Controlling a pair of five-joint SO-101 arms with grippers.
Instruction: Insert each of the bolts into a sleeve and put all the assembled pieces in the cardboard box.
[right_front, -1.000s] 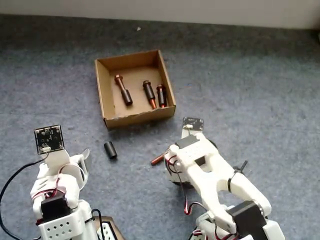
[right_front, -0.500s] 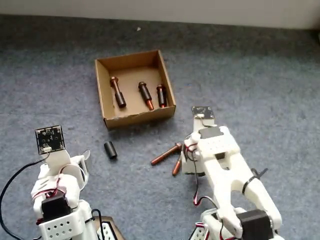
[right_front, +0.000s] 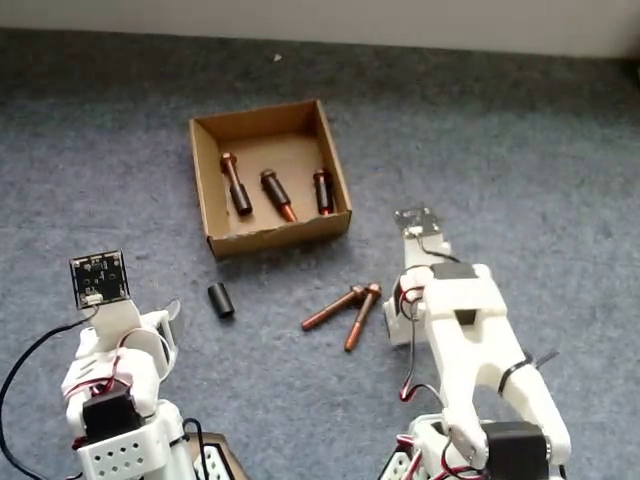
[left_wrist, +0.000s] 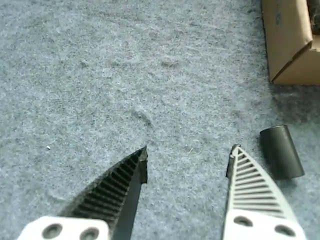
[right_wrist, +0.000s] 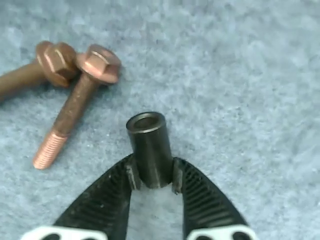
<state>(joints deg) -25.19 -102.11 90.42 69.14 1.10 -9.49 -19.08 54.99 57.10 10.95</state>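
Right gripper (right_wrist: 152, 175): closed on one end of a dark sleeve (right_wrist: 149, 142); its open bore points away from the fingers.
Nearer bolt (right_wrist: 75, 100): loose on the carpet (right_wrist: 240, 75) just beside that sleeve, its head touching the other bolt (right_wrist: 25, 80).
Left gripper (left_wrist: 189, 155): spread wide, holding nothing.
Second sleeve (left_wrist: 281, 151): lying just outside one fingertip.
Cardboard box (right_front: 270, 237): holds three assembled pieces (right_front: 277, 195).

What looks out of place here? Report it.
Nothing is damaged or spilled. Two bare bolts lie on the carpet, heads touching, and a loose sleeve lies near the cardboard box; these await assembly. The right gripper grips a second sleeve.
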